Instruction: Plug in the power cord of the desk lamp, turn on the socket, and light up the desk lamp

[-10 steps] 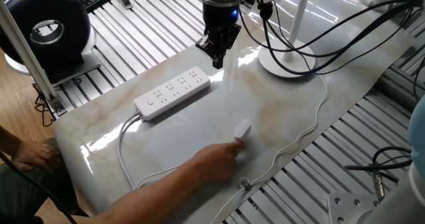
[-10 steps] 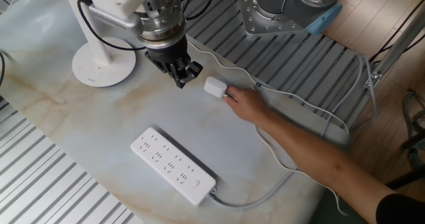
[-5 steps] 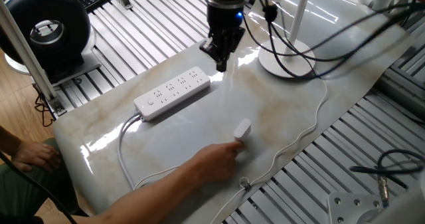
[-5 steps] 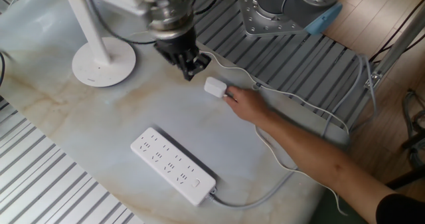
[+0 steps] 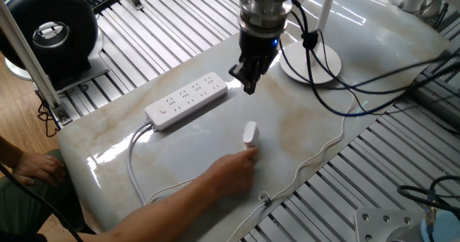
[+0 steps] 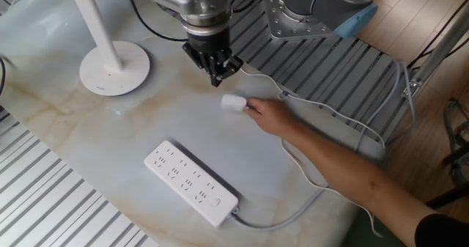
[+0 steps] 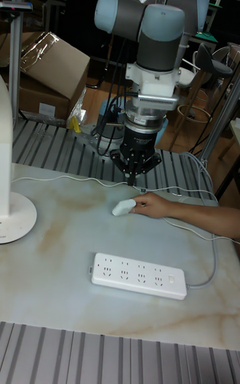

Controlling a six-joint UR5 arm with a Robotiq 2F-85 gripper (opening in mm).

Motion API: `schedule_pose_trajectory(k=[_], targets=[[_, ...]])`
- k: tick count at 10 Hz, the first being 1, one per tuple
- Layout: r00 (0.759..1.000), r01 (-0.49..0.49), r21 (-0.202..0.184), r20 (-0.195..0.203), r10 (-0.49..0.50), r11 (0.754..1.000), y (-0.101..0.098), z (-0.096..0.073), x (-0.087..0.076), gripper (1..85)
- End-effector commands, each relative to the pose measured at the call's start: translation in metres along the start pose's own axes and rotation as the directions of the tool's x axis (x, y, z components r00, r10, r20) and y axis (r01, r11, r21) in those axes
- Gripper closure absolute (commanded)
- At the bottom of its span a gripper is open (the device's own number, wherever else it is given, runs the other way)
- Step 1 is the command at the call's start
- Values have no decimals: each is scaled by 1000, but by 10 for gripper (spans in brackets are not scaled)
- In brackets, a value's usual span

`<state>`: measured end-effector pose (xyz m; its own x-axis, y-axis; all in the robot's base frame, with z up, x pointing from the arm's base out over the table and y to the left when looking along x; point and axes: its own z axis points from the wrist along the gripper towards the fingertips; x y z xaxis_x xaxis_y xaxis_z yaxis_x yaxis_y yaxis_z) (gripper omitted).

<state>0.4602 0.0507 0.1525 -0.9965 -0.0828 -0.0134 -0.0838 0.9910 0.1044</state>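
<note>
- The gripper point(image 6: 217, 75) has swung over toward the plug point(image 6: 234, 103); its jaws look nearly closed and empty, though the view is poor.
- A person's hand point(image 6: 271, 115) has turned the plug, still unplugged.
- The socket point(image 6: 191, 182) lies apart; the desk lamp point(image 6: 114, 67) stays unlit.

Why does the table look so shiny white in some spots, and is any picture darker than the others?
In one fixed view, bright glare streaks lie on the glossy marble table, strongest by the desk lamp base and near the table's front corner; the other fixed view is evenly lit, with only soft sheen; the tall fixed view is dimmer, with a dark background behind the arm, though the socket stays clear.
</note>
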Motion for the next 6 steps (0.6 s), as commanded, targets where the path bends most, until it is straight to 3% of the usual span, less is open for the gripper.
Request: schedule_pose_trajectory(k=[1, 3, 4, 5, 6], targets=[[998, 5, 6, -69, -5, 1000, -2, 9, 26, 847], [986, -15, 36, -164, 20, 999, -9, 6, 51, 847], [981, -24, 39, -191, 31, 999, -9, 5, 58, 847], [981, -27, 34, -189, 33, 999, -7, 5, 57, 847], [988, -30, 19, -150, 32, 999, -3, 21, 41, 847]])
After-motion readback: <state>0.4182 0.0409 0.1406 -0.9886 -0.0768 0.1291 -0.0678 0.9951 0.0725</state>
